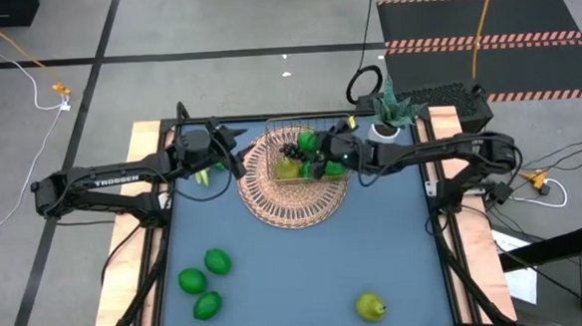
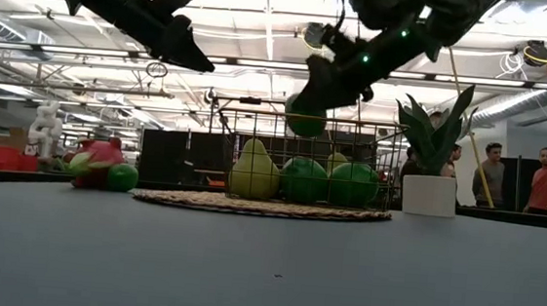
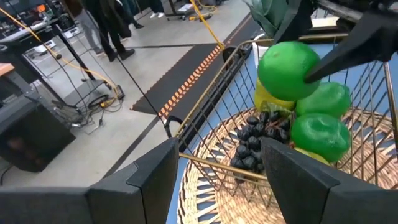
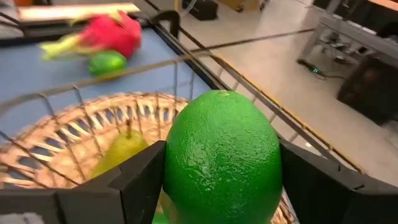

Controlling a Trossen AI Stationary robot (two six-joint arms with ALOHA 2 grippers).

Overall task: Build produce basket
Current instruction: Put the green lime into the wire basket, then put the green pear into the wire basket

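- Hovering above the basket [image 1: 301, 154], the right gripper [image 4: 219, 171] is seen with a lime [image 4: 222, 154] clasped between its two fingers; the lime is held clear of the fruit below.
- Inside the basket, set on a woven mat [image 1: 291, 198] at the far middle of the table [image 1: 307, 272], two pears [image 2: 254, 171], two limes [image 2: 306, 180] and a grape bunch [image 3: 254, 146] are shown.
- At the basket's left edge, the left gripper [image 3: 217, 177] is shown parted and empty.
- A dragon fruit [image 2: 97, 162] lies far left; three limes [image 1: 206, 283] lie near left, and a pear [image 1: 370, 306] near right.
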